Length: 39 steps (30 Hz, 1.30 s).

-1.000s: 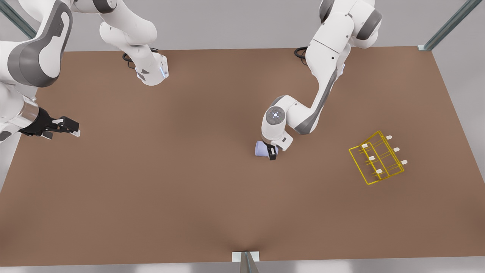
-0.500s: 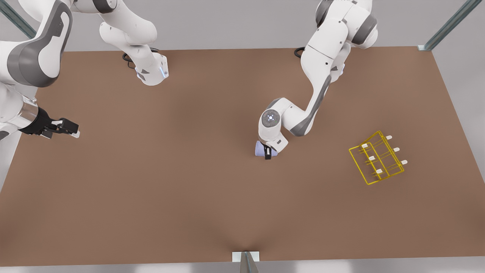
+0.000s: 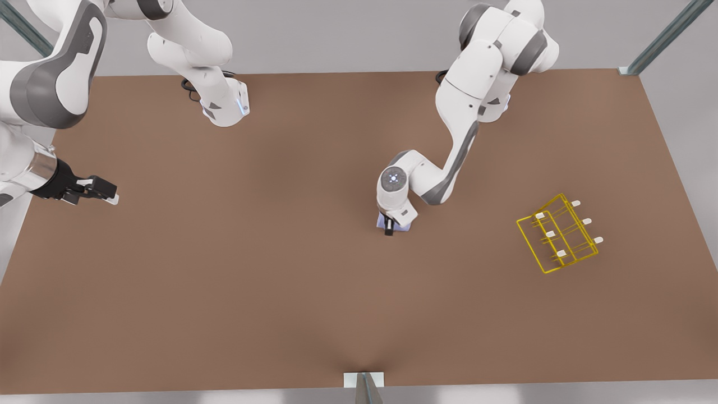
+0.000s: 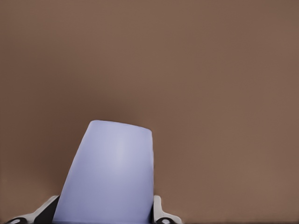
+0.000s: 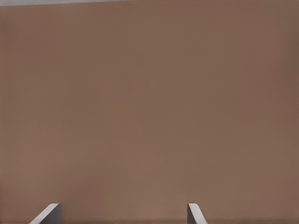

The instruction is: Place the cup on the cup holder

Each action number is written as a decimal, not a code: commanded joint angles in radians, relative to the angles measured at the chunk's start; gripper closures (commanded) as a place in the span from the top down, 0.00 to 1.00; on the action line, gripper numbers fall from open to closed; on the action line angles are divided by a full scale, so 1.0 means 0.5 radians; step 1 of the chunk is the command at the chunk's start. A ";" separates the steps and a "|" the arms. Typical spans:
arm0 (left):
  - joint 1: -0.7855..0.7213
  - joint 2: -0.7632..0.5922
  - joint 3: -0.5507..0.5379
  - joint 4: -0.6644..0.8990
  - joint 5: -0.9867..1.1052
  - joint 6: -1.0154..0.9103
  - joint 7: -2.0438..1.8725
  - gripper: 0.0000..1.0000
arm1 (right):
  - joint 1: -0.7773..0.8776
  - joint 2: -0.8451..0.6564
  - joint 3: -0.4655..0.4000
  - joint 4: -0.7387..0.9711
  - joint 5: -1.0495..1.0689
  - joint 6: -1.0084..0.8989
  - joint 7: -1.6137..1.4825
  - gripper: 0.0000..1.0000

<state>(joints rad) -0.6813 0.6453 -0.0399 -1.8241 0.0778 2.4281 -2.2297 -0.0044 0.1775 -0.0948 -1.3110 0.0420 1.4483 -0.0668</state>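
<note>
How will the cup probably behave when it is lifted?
The cup looks stiff and light, so it should keep its shape. Its smooth tapered wall could slip between the left end effector's fingers. Lying on the table, it might roll if released.

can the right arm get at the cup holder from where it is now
Probably not easily. The right gripper waits open at the table's edge on the front view's left, while the cup holder stands far across on the right. The left gripper, around the cup, sits between them.
</note>
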 commanded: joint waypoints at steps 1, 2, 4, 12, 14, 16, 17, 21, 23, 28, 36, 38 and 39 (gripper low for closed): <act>-0.012 0.001 0.000 0.000 -0.005 0.031 0.094 0.92 | 0.003 -0.002 -0.001 -0.001 0.002 0.000 0.045 1.00; -0.015 0.004 0.000 0.004 -0.005 0.031 0.094 0.90 | 0.003 -0.002 -0.001 -0.001 0.002 0.000 0.045 1.00; -0.015 0.007 0.000 0.004 -0.005 0.034 0.097 0.88 | 0.003 -0.002 0.002 0.002 0.002 0.000 0.045 1.00; -0.021 -0.051 0.009 0.010 -0.002 -0.033 0.112 0.88 | 0.003 0.001 0.002 -0.001 0.005 0.000 0.045 1.00; -0.024 -0.158 0.070 0.031 0.117 -0.254 0.109 0.88 | 0.006 0.001 0.005 -0.001 0.005 0.000 0.045 1.00; -0.027 -0.232 0.113 0.096 0.396 -0.478 0.060 0.88 | 0.006 0.001 0.005 -0.001 0.002 0.000 0.045 1.00; -0.027 -0.275 0.110 0.096 0.599 -0.607 -0.050 0.88 | 0.003 0.001 0.002 -0.001 0.002 0.000 0.045 1.00; -0.067 -0.263 0.089 0.362 1.032 -1.208 -0.210 0.88 | 0.003 0.001 0.002 -0.001 0.002 0.000 0.045 1.00; -0.107 -0.198 0.089 0.528 1.173 -1.555 -0.207 0.89 | 0.003 0.001 0.002 -0.001 0.002 0.000 0.045 1.00; -0.159 -0.088 0.123 0.605 1.832 -1.954 -0.547 0.89 | 0.006 0.001 0.005 -0.001 0.002 0.000 0.042 1.00; -0.144 -0.011 0.301 0.415 2.464 -2.669 -0.253 0.89 | 0.003 0.001 0.005 -0.001 0.002 0.000 0.045 1.00; -0.147 -0.045 0.383 0.338 2.544 -2.672 -0.241 0.89 | 0.000 0.001 0.002 -0.001 0.002 0.000 0.045 1.00; -0.144 -0.060 0.420 0.307 2.575 -2.666 -0.238 0.89 | 0.000 0.001 0.002 -0.001 0.002 0.000 0.045 1.00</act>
<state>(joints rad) -0.7536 0.6220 0.1589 -1.6631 1.2952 1.2294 -2.3360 -0.0047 0.1791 -0.0932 -1.3119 0.0419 1.4485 -0.0473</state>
